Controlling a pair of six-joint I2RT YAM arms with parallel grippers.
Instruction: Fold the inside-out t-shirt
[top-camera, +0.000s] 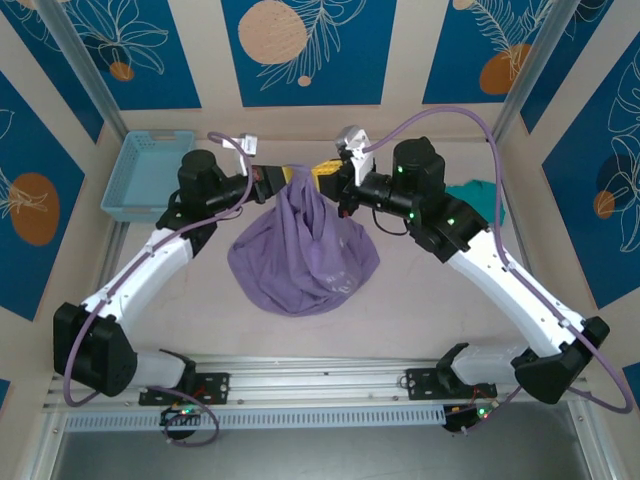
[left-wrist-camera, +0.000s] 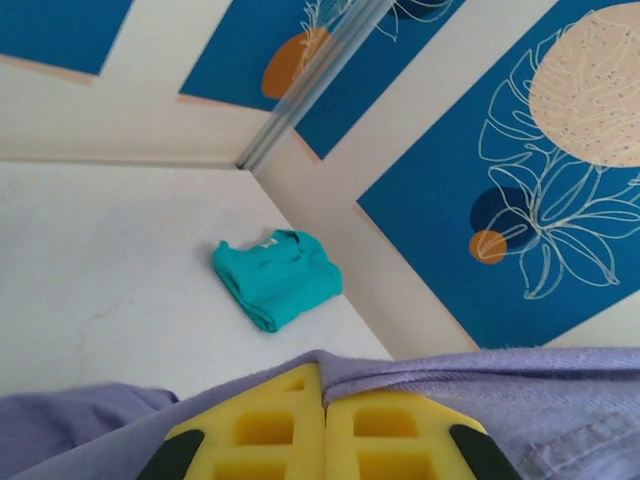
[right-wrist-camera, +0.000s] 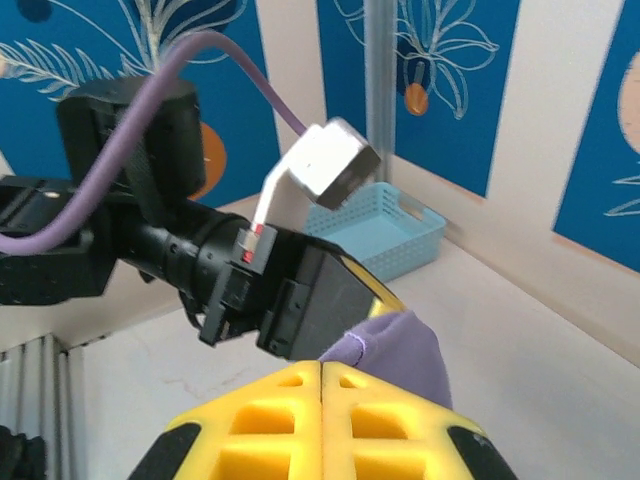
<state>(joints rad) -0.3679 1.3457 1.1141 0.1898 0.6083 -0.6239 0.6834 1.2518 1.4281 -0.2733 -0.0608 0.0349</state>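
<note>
Fabric on the inside-out t-shirt (top-camera: 300, 255) is thin, soft lavender knit. It is bunched into a teardrop sack with long vertical creases, and a stitched hem shows in the left wrist view. The narrow top is gathered to a point at 12 o'clock of the bundle, and the wide bottom is pooled on the matte off-white table (top-camera: 400, 310) at 6.

Left gripper (top-camera: 288, 178) comes in from 9 o'clock and right gripper (top-camera: 322, 176) from 3. I see the tips nearly meeting over the neck of the sack.

Left wrist view: blocky yellow fingers are pressed together with purple cloth draped across the tips, so it's pinching the shirt. Right wrist view: yellow fingers are pressed flat together too, with a rounded purple nub just past them at 1 o'clock. I read that as a pinch on the shirt as well.

Around:
- Light blue slotted basket (top-camera: 140, 178) sits at 10 o'clock, well apart from the shirt and beside the left wrist.
- Teal garment (top-camera: 485, 195) is at 2 o'clock, partly covered by the right arm.
- Purple cable (top-camera: 470, 115) loops over the right arm.
</note>
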